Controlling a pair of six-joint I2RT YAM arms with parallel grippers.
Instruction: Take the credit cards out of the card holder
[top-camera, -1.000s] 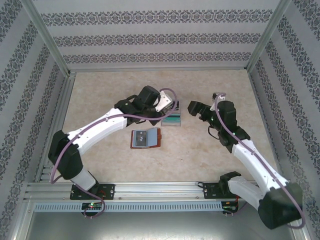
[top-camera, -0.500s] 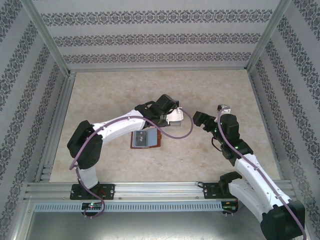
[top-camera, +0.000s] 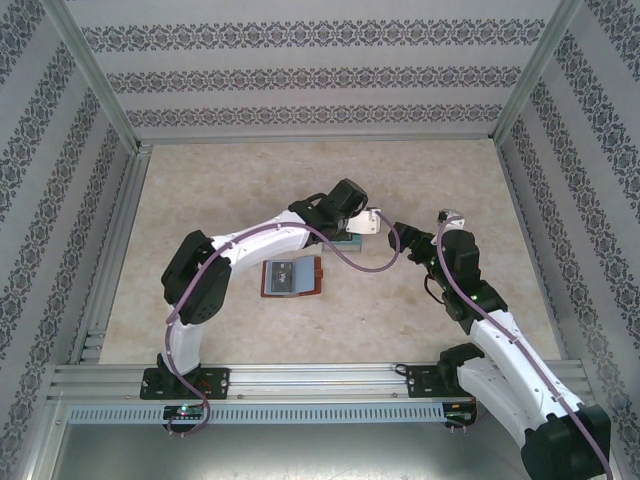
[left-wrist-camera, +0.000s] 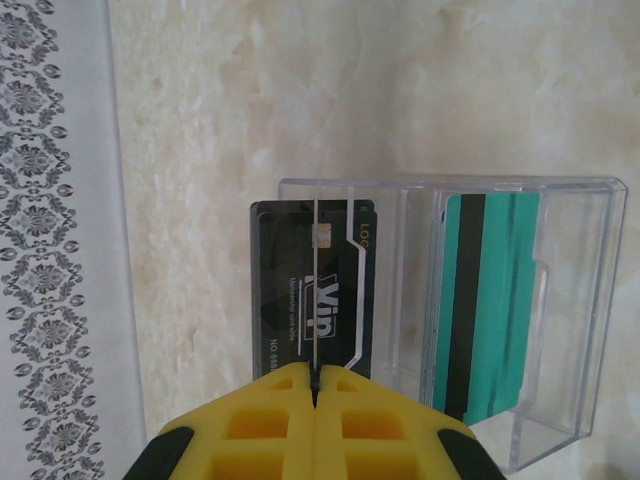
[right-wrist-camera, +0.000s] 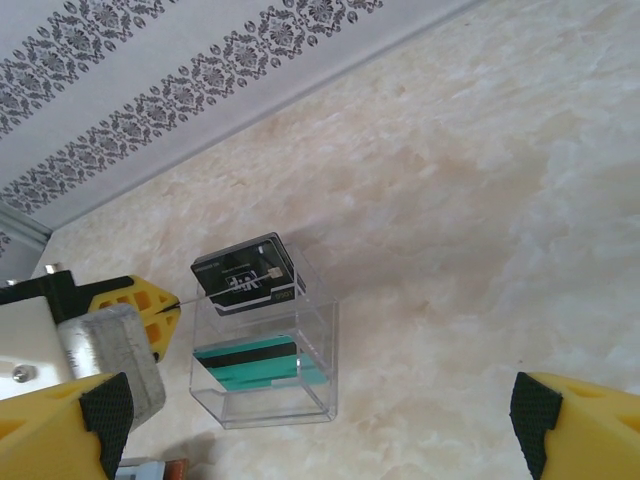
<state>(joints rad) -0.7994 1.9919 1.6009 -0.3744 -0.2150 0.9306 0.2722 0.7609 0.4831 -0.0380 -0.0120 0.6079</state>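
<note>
Left wrist: left gripper (left-wrist-camera: 313, 375) pinches thin card (left-wrist-camera: 313, 270) edge-on at clear box (left-wrist-camera: 600, 300); right gripper (right-wrist-camera: 318, 412) wide, empty. Card holder (top-camera: 291, 277) lies open near clear box. Risk: thin card could catch rim, slip from pinch.

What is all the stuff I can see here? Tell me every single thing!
card holder: one, reddish-brown with blue-grey inside, lying open on the table, nearer the arm bases than the box
box: one, clear, mid-table
black cards: at least two, black, in the box and in the card holder
teal card: one, teal with a black stripe, in the box beside the black card
held card: one, a thin pale line seen edge-on, likely a card, over the box
table: one, beige marble look
walls: three, white with grey flower bands, round the table
arms: two, white and black, purple cables
left gripper: one, yellow, shut on the held card
right gripper: one, yellow, open, beside the box
</note>
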